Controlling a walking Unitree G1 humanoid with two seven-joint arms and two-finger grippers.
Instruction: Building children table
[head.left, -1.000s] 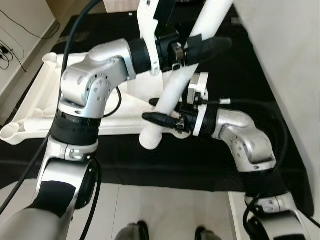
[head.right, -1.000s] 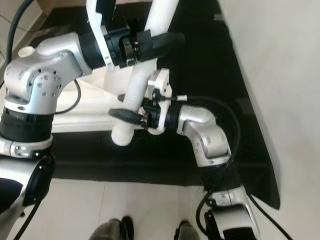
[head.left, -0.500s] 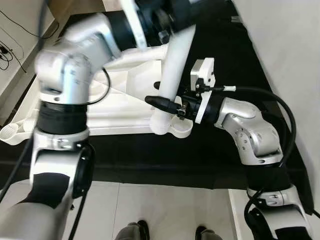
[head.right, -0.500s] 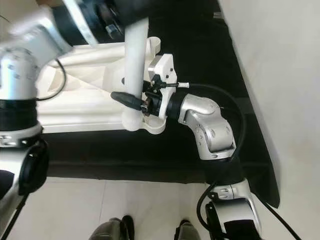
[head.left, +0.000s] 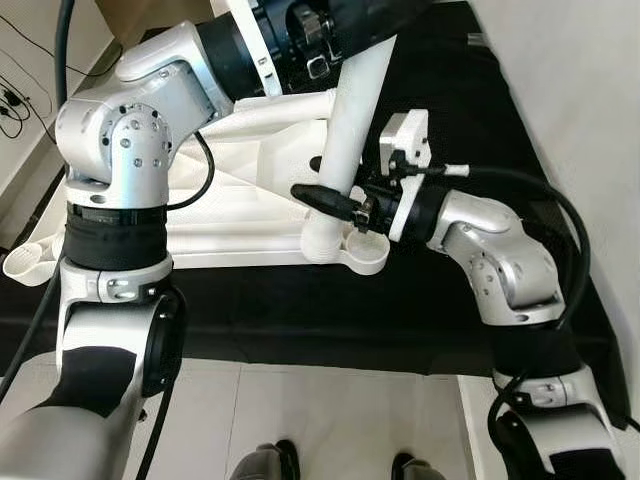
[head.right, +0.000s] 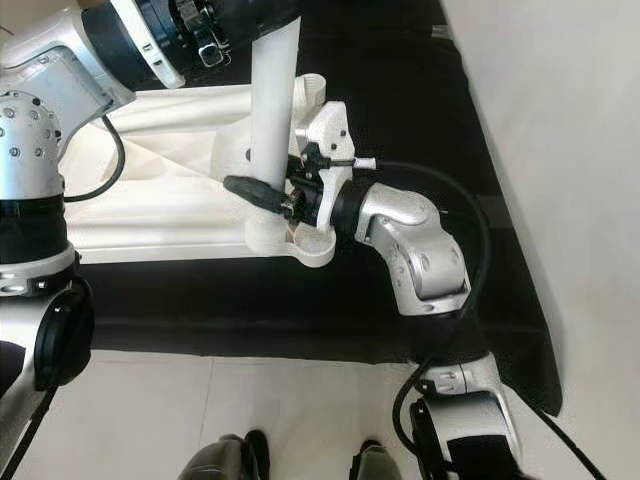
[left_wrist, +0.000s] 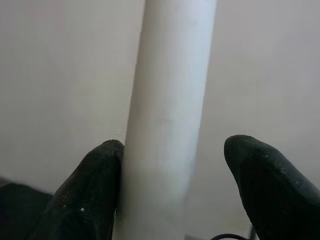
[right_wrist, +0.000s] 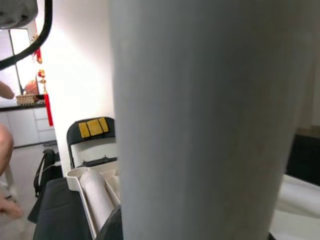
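you're looking at a white leg (head.left: 355, 125) held upright above the upturned tabletop (head.left: 230, 215) on the black mat (head.left: 330, 310). your right gripper (head.left: 335, 195) is grasping the leg low down. your left gripper (left_wrist: 172, 192) is sitting higher up, one finger (left_wrist: 92, 192) touching the leg and the other apart from it, so it's released.

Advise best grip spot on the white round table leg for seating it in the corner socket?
Grip the white round table leg on its bare mid-shaft, fingers coming from the side across its width. It is a smooth, plain cylinder held nearly upright above the white tabletop. The right gripper sits low, the left gripper high; that spread should steady it.
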